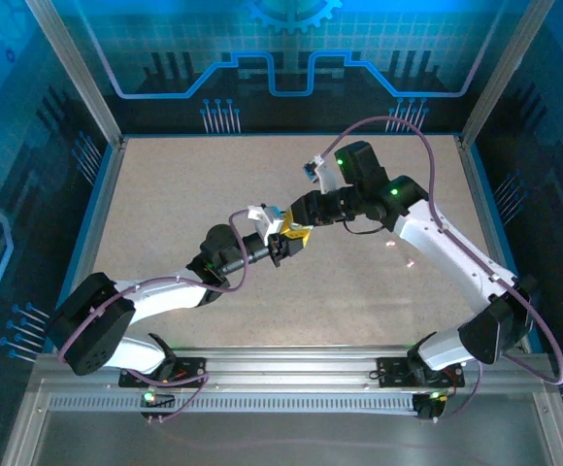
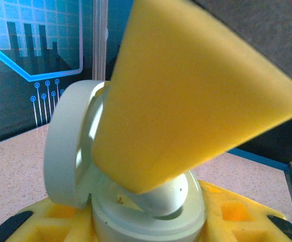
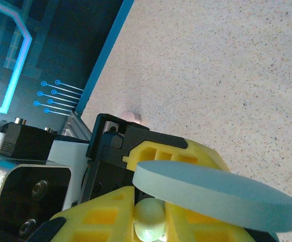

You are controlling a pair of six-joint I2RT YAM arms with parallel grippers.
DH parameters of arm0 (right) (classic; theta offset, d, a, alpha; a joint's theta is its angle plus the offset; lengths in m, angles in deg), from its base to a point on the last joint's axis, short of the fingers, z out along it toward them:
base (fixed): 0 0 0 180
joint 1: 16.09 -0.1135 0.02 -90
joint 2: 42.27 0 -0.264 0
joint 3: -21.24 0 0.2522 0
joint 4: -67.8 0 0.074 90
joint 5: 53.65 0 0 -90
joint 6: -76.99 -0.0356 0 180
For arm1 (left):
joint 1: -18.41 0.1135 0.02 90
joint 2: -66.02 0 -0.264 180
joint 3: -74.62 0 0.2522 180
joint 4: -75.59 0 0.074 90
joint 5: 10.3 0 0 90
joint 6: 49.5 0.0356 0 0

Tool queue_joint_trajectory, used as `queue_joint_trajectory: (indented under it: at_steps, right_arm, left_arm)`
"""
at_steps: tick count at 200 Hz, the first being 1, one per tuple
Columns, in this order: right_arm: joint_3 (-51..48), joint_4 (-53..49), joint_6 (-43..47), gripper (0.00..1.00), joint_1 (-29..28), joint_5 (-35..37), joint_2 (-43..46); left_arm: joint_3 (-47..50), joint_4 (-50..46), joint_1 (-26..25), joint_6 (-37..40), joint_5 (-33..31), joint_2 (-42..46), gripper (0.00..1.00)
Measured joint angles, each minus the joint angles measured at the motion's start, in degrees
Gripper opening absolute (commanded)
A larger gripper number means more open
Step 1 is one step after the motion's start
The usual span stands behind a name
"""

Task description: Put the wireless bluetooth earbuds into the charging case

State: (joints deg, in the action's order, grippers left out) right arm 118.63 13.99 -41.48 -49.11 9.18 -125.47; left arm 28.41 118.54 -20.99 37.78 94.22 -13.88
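Observation:
In the left wrist view, the pale round charging case (image 2: 136, 222) sits between my left gripper's (image 2: 146, 229) yellow fingers (image 2: 231, 214), which are shut on it; its lid (image 2: 65, 146) stands open at the left. A glossy whitish earbud (image 2: 168, 196) rests in the case's well, under a yellow finger (image 2: 186, 85) of my right gripper. In the right wrist view, the right gripper (image 3: 150, 224) is part open around that earbud (image 3: 150, 217), and the lid (image 3: 211, 194) crosses in front. From above, the left gripper (image 1: 280, 248) and right gripper (image 1: 299, 236) meet mid-table.
A small pale piece (image 3: 131, 117) lies on the speckled tabletop (image 3: 226, 75) beyond the left gripper's black body. Two small pale specks (image 1: 408, 262) lie by the right arm. Blue walls and metal posts (image 1: 78, 87) ring the table.

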Motion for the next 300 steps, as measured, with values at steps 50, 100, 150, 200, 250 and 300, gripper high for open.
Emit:
queue_joint_trajectory:
  at_steps: [50,100,150,200,250,300]
  right_arm:
    - [2.3,-3.4,1.3,0.25,-0.5,1.5,-0.5]
    - [3.8,-5.3,2.0,0.27,-0.9,2.8,-1.2]
    - [5.1,-6.4,2.0,0.27,-1.2,3.9,-1.6]
    - [6.1,-7.2,1.9,0.31,-1.6,5.8,-1.6]
    - [6.1,-7.0,2.0,0.31,-1.6,5.7,0.0]
    - [6.2,-7.1,2.4,0.25,-1.6,6.0,1.8]
  left_arm:
    - [0.0,0.6,-0.2,0.0,0.0,0.0,0.34]
    - [0.0,0.6,-0.2,0.0,0.0,0.0,0.34]
    - [0.0,0.7,-0.2,0.0,0.0,0.0,0.34]
    - [0.0,1.0,-0.2,0.0,-0.2,0.0,0.34]
    - [0.0,1.1,-0.2,0.1,-0.2,0.0,0.34]
    - [0.0,1.0,-0.2,0.1,-0.2,0.0,0.34]
